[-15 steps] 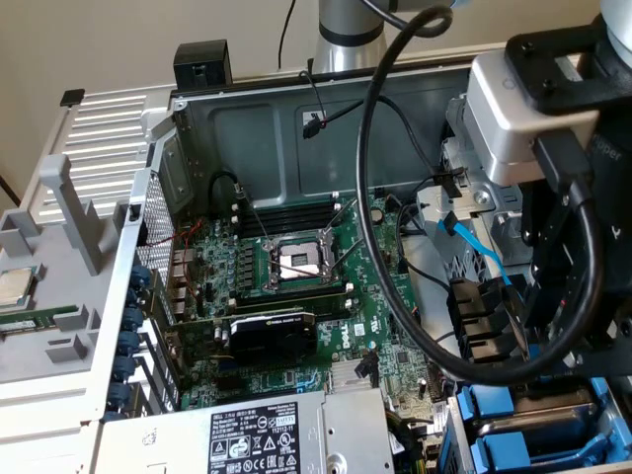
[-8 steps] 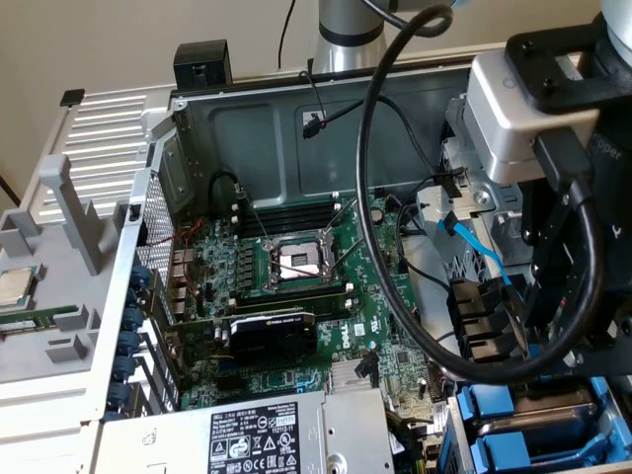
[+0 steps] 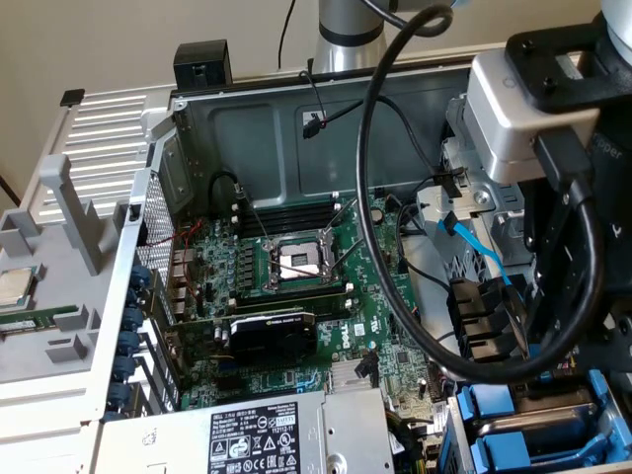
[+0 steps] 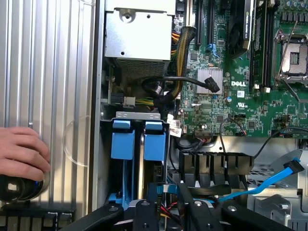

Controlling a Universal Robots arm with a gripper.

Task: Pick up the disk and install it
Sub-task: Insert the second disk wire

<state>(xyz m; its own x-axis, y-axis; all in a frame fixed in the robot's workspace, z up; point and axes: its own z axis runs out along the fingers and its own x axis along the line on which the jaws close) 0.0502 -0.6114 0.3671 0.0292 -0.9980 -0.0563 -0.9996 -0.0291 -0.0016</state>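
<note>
Disk in blue frame, standing edge-on in drive bay; metal body hard to make out. Second blue frame just beside it in bay. Gripper right over bay, cut off by picture edge; grip state can't tell. Black cables and grey power box just past bay. Blue cable beside bay. Person's hand on ribbed panel next to bay.
</note>
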